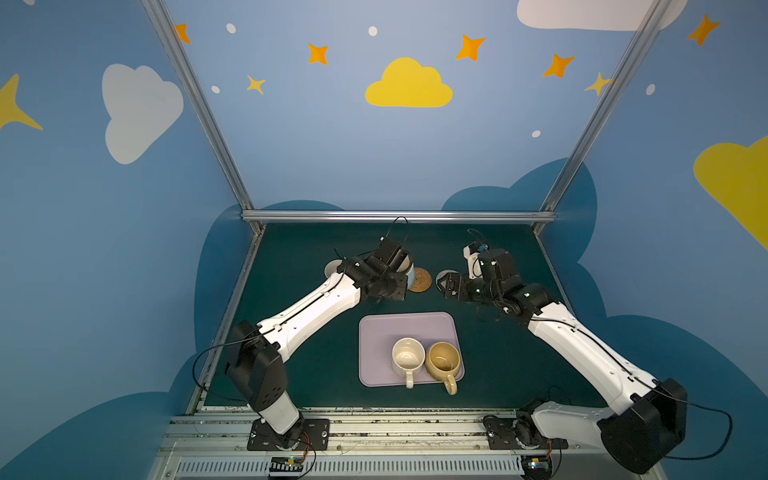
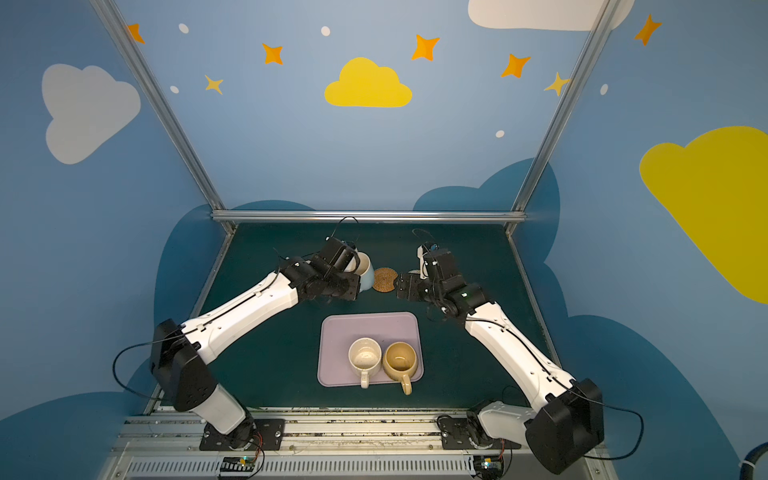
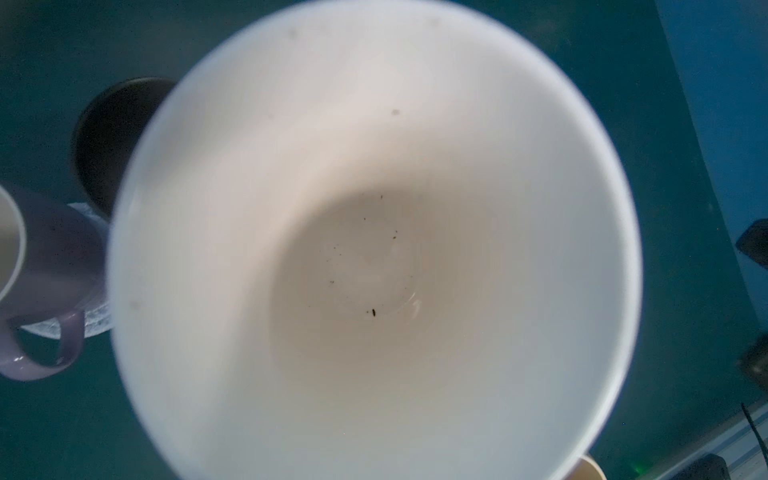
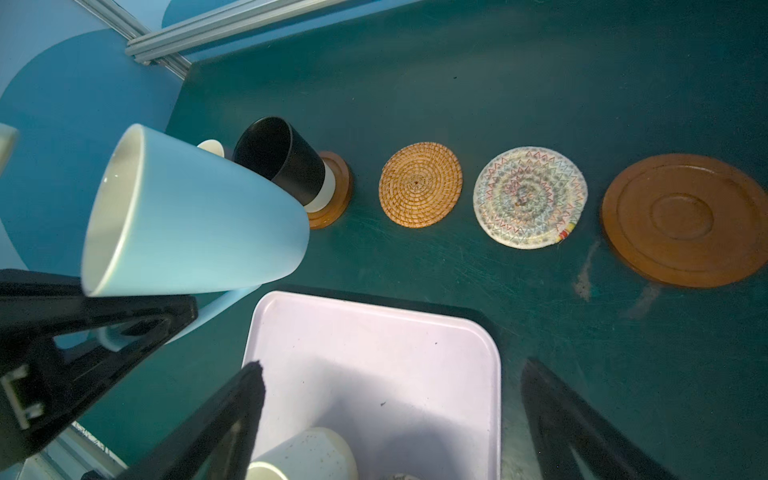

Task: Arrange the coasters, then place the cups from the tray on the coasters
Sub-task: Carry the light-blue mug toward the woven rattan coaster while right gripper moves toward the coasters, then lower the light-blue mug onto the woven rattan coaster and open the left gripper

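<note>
Blue mug (image 4: 195, 212), clenched tilted in left end effector (image 4: 174, 318), likely needs levelling onto orange coaster (image 4: 419, 185); right end effector (image 4: 390, 370) released.

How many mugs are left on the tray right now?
2: the speckled cream mug and the mustard mug, side by side at the tray's near edge. No more seem hidden.

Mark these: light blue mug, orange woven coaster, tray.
light blue mug (image 4: 199, 216): right wrist view, middle of its outer wall.
orange woven coaster (image 4: 420, 185): right wrist view, its centre.
tray (image 1: 403, 326): in a top view, bare far part of its floor.
</note>
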Robot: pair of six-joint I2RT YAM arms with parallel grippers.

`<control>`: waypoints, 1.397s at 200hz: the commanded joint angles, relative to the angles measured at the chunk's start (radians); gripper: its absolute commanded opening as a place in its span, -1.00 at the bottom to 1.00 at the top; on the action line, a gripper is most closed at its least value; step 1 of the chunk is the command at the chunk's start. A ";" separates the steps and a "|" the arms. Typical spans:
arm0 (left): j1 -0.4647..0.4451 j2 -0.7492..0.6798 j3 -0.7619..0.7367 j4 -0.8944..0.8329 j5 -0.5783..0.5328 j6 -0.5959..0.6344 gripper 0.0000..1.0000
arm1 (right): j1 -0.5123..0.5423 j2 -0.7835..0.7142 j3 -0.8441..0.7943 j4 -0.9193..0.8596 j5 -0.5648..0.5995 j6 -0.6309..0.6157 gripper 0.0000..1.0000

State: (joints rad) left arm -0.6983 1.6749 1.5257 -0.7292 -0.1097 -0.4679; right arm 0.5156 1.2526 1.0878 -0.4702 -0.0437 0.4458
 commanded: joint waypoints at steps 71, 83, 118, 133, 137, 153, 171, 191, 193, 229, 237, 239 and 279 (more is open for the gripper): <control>0.023 0.280 0.351 -0.037 0.010 0.020 -0.95 | -0.096 0.077 0.076 -0.019 -0.066 -0.042 0.91; 0.026 0.314 0.389 -0.052 0.015 0.010 -0.95 | -0.107 0.081 0.077 -0.010 -0.081 -0.043 0.90; 0.029 0.399 0.475 -0.085 0.021 -0.009 -0.95 | -0.145 0.095 0.076 0.017 -0.129 -0.053 0.91; 0.031 0.425 0.495 -0.085 0.021 -0.014 -0.95 | -0.161 0.107 0.080 0.020 -0.159 -0.058 0.91; 0.031 0.433 0.500 -0.085 0.019 -0.013 -0.95 | -0.165 0.112 0.084 0.020 -0.169 -0.058 0.91; 0.031 0.460 0.522 -0.090 0.011 -0.014 -0.95 | -0.175 0.131 0.099 0.007 -0.198 -0.059 0.90; 0.032 0.488 0.540 -0.091 -0.003 -0.016 -0.95 | -0.178 0.139 0.105 0.003 -0.206 -0.059 0.89; 0.032 0.523 0.571 -0.096 -0.012 -0.017 -0.95 | -0.180 0.140 0.094 0.026 -0.212 -0.059 0.89; 0.032 0.528 0.574 -0.096 -0.012 -0.016 -0.94 | -0.180 0.140 0.093 0.029 -0.214 -0.060 0.89; 0.033 0.593 0.644 -0.142 -0.064 -0.032 -0.94 | -0.184 0.148 0.087 0.038 -0.223 -0.049 0.89; 0.033 0.603 0.655 -0.145 -0.063 -0.036 -0.94 | -0.185 0.149 0.086 0.040 -0.225 -0.049 0.89; 0.034 0.605 0.658 -0.146 -0.062 -0.036 -0.94 | -0.185 0.149 0.086 0.042 -0.226 -0.049 0.89; 0.031 0.643 0.703 -0.171 -0.040 -0.068 -0.94 | -0.188 0.169 0.096 0.025 -0.236 -0.047 0.89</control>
State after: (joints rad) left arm -0.6697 2.3215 2.1796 -0.8993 -0.1436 -0.5091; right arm 0.3340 1.4052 1.1614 -0.4442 -0.2581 0.4030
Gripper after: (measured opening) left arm 0.145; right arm 0.944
